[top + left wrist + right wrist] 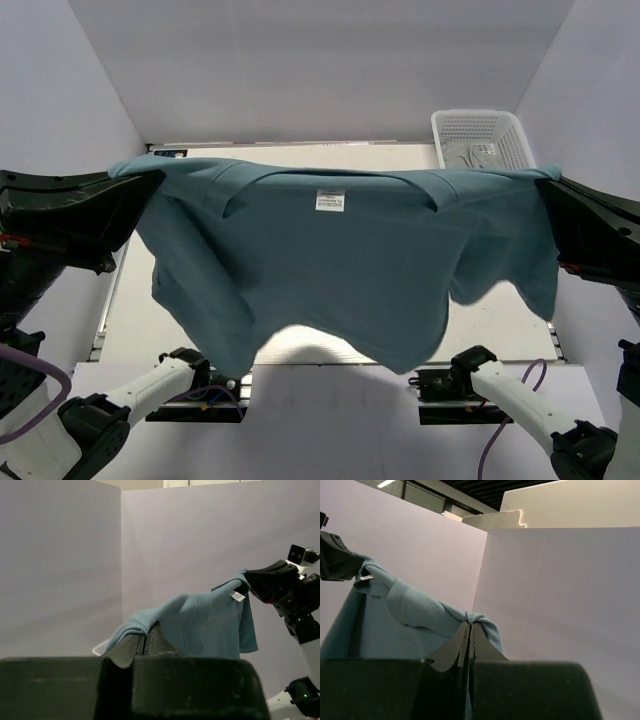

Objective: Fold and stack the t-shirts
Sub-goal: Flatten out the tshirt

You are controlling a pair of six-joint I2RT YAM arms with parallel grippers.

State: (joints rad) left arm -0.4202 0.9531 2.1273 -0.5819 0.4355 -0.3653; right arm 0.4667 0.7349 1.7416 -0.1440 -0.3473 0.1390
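Pinching the wrinkly teal-blue cloth t-shirt [340,260] aloft, the left end effector [150,180] and right end effector [548,180] may lose their shallow edge grips.

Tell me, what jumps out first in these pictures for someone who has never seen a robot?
A teal-blue t-shirt hangs spread wide in the air above the table, its white label facing the top camera. The left gripper and the right gripper each pinch one end of its top edge, jaws shut on the cloth. A white basket stands at the table's far right corner.
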